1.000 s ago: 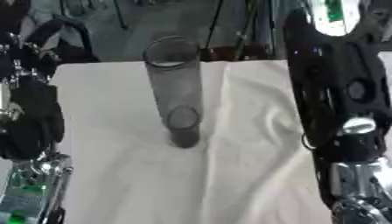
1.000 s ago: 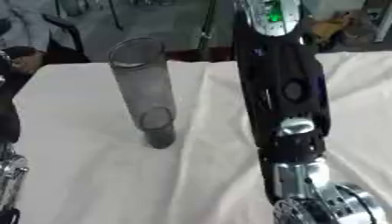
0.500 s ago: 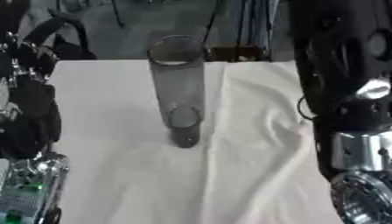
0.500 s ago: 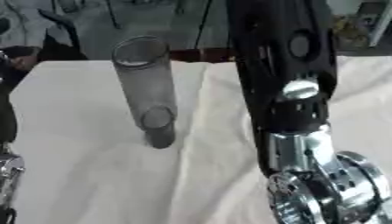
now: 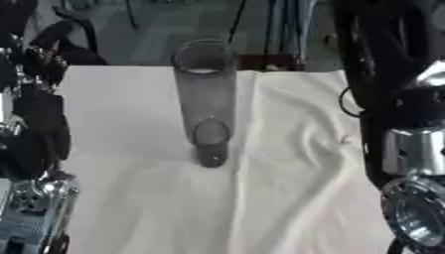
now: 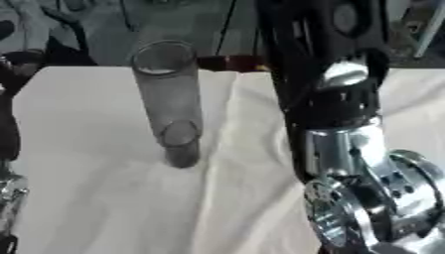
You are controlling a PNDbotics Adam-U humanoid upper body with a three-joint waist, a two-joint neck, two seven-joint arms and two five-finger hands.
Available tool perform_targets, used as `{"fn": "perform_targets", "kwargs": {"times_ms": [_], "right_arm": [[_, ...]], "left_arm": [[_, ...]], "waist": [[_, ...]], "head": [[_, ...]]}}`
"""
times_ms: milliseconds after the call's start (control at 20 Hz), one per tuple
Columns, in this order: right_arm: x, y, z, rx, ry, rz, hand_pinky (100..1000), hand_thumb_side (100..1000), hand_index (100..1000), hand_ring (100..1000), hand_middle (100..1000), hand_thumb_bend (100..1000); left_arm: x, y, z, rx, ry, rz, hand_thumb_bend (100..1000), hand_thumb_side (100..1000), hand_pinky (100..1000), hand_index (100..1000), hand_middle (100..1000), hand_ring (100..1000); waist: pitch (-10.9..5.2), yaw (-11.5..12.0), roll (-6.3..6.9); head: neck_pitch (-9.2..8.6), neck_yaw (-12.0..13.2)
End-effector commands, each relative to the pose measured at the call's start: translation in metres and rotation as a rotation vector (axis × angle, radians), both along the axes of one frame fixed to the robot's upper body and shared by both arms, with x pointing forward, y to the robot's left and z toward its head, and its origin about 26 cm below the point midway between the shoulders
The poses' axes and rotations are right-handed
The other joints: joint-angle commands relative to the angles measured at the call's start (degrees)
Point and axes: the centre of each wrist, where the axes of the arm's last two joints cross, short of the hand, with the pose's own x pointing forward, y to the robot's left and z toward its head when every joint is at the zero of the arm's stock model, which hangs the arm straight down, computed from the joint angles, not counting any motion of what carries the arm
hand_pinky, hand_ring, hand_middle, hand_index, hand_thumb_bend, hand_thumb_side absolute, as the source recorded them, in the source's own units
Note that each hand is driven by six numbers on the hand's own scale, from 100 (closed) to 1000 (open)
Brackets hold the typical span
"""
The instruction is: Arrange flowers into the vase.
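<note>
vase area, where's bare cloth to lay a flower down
Bare white cloth lies in front of the vase and to its left, up to the left arm. Right of the vase it is crowded: wrinkled folds, then the right arm.

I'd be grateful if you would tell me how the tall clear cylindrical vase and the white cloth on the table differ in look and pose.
The tall clear cylindrical vase stands upright, while the white cloth lies spread flat beneath it. The vase is see-through with a greyish tint; the cloth is opaque. The vase's wall looks smooth, whereas the cloth is creased, with folds running to the right of the vase. Both are bare: no flower shows in the vase or on the cloth.
</note>
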Motion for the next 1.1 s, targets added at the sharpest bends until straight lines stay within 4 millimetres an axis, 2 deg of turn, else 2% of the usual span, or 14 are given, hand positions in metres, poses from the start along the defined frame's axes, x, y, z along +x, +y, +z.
{"fn": "perform_targets", "kwargs": {"times_ms": [50, 600, 1100], "right_arm": [[-0.004, 0.003, 0.005, -0.021, -0.041, 0.028, 100, 409, 100, 100, 100, 447], [0.0, 0.031, -0.024, -0.093, -0.024, 0.115, 100, 421, 100, 100, 100, 445], [0.005, 0.038, -0.039, -0.151, -0.021, 0.12, 100, 434, 100, 100, 100, 444]], "left_arm": [[-0.002, 0.0, 0.008, 0.019, -0.031, -0.005, 100, 1000, 657, 1000, 935, 832], [-0.002, -0.003, 0.008, 0.012, -0.029, -0.021, 100, 1000, 657, 1000, 935, 832], [-0.002, -0.004, 0.008, 0.006, -0.026, -0.026, 100, 1000, 655, 1000, 934, 832]], "waist": [[-1.16, 0.3, 0.27], [-1.22, 1.1, 0.51], [-1.05, 1.4, 0.76]], "head": [[-0.58, -0.3], [-1.18, -1.4], [-1.33, -1.8]]}}
